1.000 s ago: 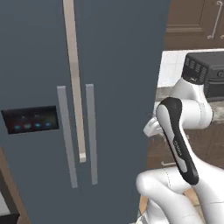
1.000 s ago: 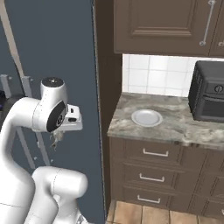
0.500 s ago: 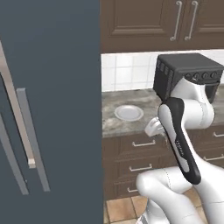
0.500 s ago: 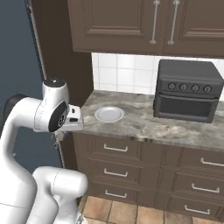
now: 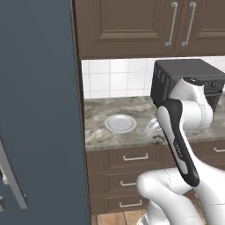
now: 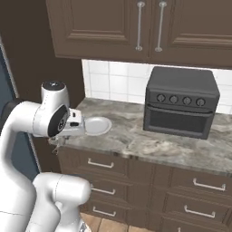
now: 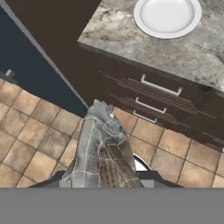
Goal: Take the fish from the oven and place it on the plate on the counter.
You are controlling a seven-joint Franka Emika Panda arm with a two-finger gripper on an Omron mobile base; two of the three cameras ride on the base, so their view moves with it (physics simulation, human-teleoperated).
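One step is remaining, by my reading: the two-finger gripper point(image 7: 103, 175) is clamping the grey scaly fish point(image 7: 103, 148) at lower centre. It is carrying it short of the round pale plate point(image 7: 167, 16), sitting bare on the speckled stone counter point(image 7: 131, 48) at upper right.

One plate point(image 5: 120, 123) is sitting on the one counter point(image 6: 149, 147), toward its left end. One fish point(image 7: 103, 153) is showing in the hand view, grey and scaly. One small black toaster oven point(image 6: 181, 108) is standing on the right part of the counter, showing four knobs point(image 6: 180, 100) across its front. Two upper cabinet doors point(image 6: 149, 25) are hanging above it, carrying two silver handles point(image 6: 148, 26). One tall dark grey panel point(image 5: 39, 110) is filling the left side. Drawer handles point(image 6: 100, 163) below the counter are numbering at least five in the right base view, and three point(image 7: 161, 87) are showing in the hand view
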